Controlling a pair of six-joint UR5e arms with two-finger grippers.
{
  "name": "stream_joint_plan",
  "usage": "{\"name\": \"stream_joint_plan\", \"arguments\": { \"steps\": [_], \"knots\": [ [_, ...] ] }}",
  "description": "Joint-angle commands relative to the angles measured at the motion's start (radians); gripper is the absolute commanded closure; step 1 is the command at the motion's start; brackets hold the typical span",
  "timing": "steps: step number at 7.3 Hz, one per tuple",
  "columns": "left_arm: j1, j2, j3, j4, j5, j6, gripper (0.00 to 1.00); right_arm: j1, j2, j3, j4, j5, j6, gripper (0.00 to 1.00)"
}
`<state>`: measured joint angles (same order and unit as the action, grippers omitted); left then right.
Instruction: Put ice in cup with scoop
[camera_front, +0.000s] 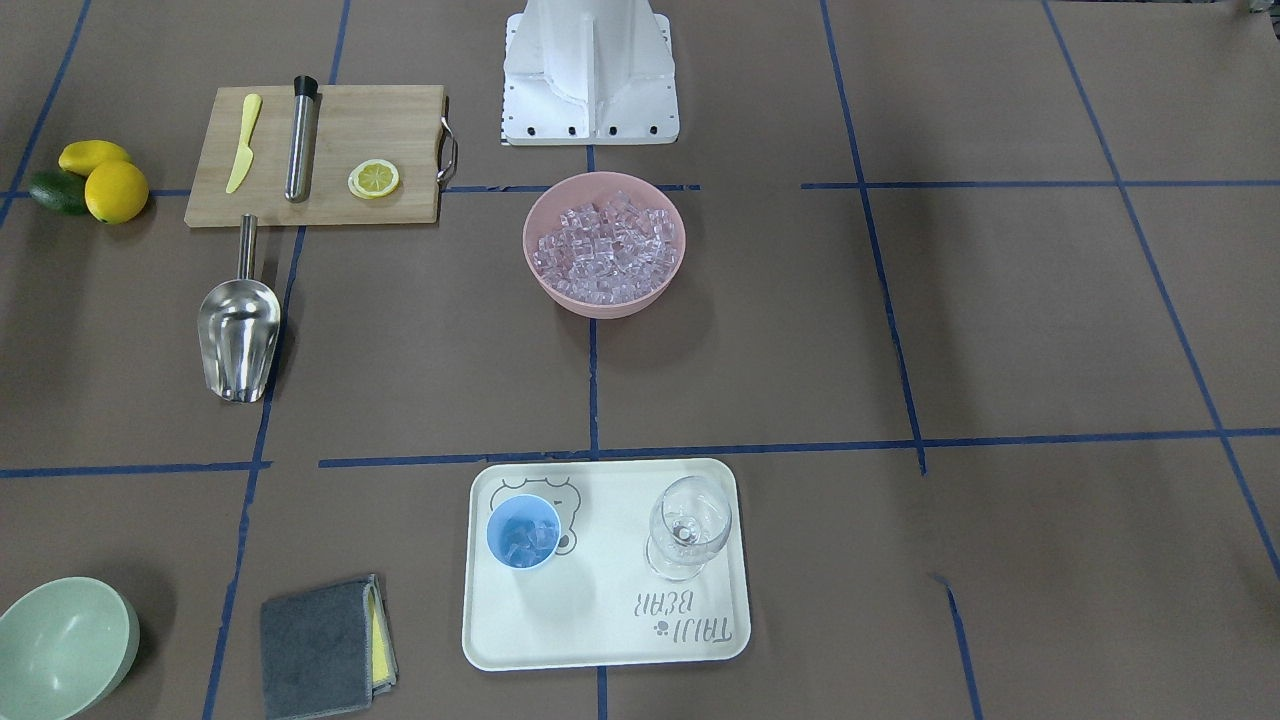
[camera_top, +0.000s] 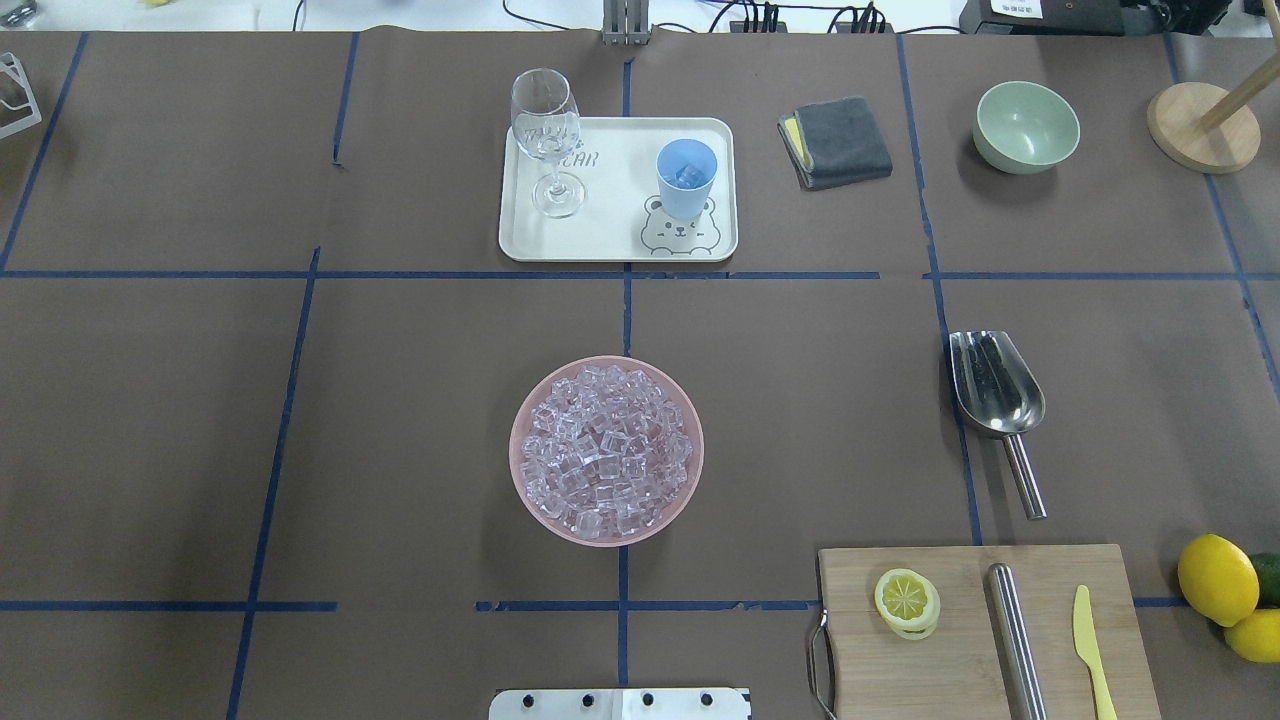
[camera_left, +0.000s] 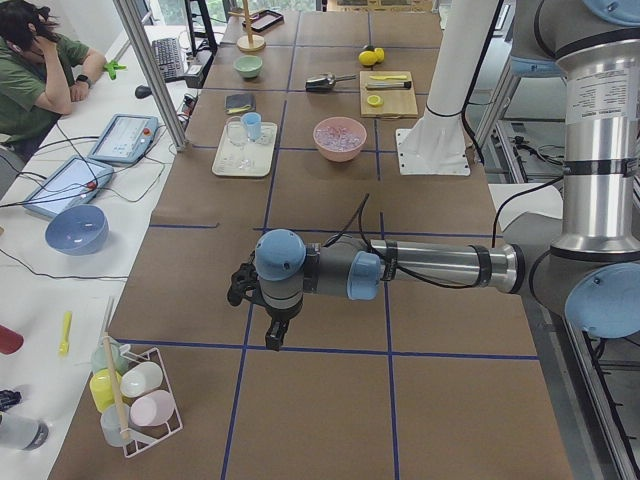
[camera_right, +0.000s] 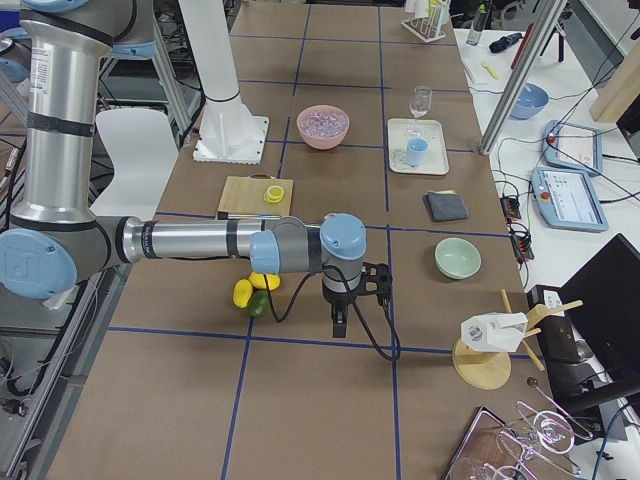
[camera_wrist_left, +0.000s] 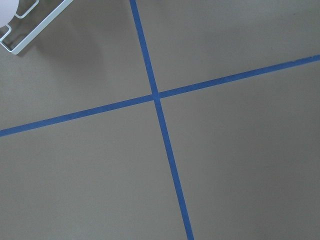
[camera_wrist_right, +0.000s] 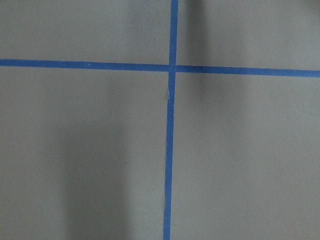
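Overhead exterior: scoop (camera_top: 995, 385) is seen lying flat right of the bowl (camera_top: 513, 450) of ice (camera_top: 605, 450), cup (camera_top: 686, 178) on tray (camera_top: 610, 235) beyond, left gripper (camera_left: 272, 338) and right gripper (camera_right: 338, 322) well away, jaw state cannot be told; thin handle could be mis-gripped, cubes spilled.

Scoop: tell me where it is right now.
In the overhead view the scoop lies on the robot's right side, its handle pointing at the cutting board; the pink bowl of ice sits well to its left.
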<state>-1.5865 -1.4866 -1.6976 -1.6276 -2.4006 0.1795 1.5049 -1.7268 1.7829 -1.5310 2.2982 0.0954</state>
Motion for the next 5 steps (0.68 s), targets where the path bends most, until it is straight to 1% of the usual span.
{"name": "stream_joint_plan", "arguments": {
  "steps": [1, 5],
  "knots": [
    [0.002, 0.000, 0.001, 0.000, 0.000, 0.000, 0.00, 0.000, 0.001, 0.000, 0.000, 0.001, 0.003, 0.00],
    [0.003, -0.001, 0.001, 0.000, 0.000, 0.000, 0.00, 0.000, 0.001, 0.000, 0.000, 0.007, 0.003, 0.00]
  ]
}}
